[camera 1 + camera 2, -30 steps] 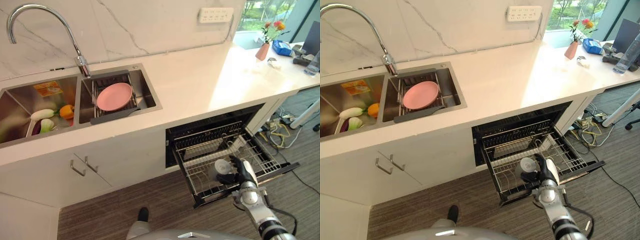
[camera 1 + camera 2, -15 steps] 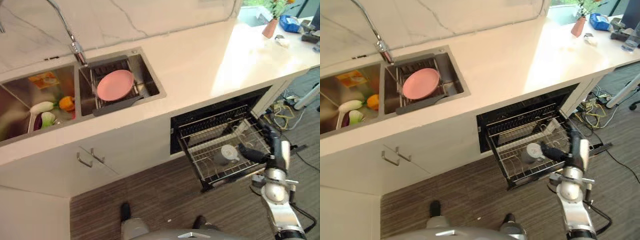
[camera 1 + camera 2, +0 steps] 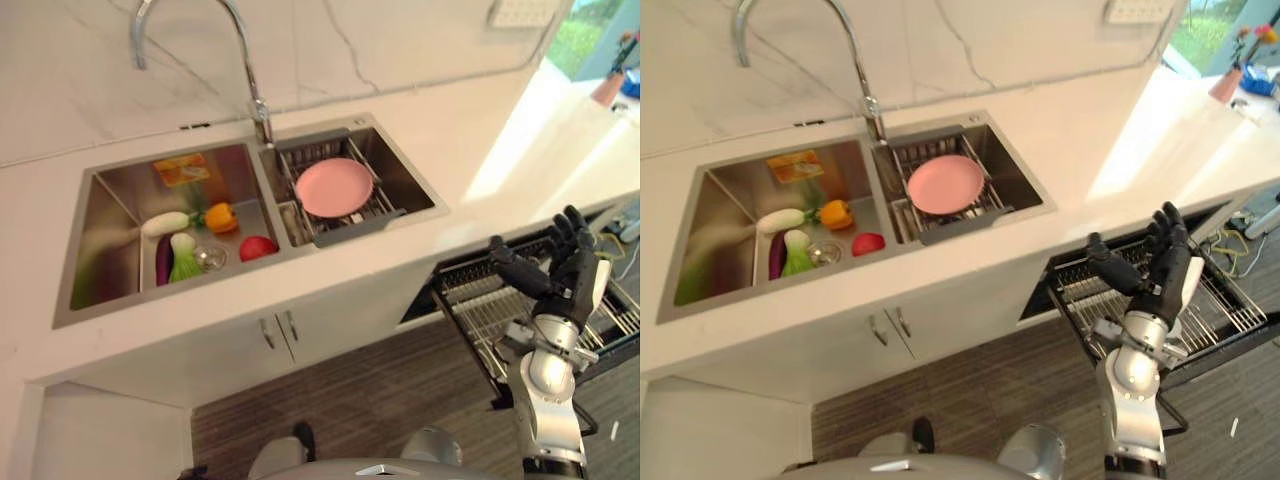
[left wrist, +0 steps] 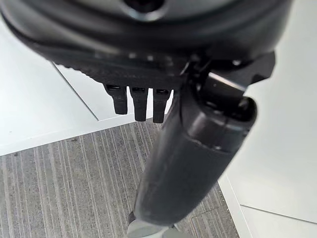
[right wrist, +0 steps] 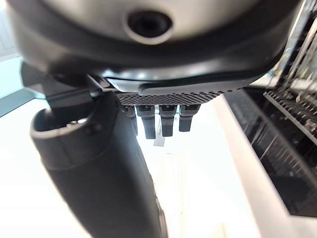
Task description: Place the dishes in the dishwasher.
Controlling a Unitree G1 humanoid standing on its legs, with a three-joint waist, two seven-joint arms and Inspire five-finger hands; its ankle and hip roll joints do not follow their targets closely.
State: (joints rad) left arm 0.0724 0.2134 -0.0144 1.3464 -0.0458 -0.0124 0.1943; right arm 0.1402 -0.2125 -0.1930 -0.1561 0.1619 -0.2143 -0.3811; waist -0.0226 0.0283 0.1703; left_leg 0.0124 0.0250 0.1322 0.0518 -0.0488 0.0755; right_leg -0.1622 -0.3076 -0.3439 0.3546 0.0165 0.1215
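Left eye view: a pink plate (image 3: 333,187) lies flat on the wire rack (image 3: 343,208) in the sink's (image 3: 120,195) right basin, well apart from the dishwasher rack (image 3: 1215,305) pulled out below the table (image 3: 500,130). Above that rack the right hand (image 3: 1162,272) is raised, fingers (image 3: 1168,232) straight and spread, holding nothing. Left hand (image 4: 148,59) hangs over the floor, fingers straight, empty.

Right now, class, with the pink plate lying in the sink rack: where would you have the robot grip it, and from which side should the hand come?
Grip the pink plate by its rim, probably the front edge nearest the counter. It lies nearly flat, face up, on the wire rack, so only the edge offers a pinch. Come from above and in front; the tap crowds the back left. The right hand, open over the dishwasher rack, looks nearest.
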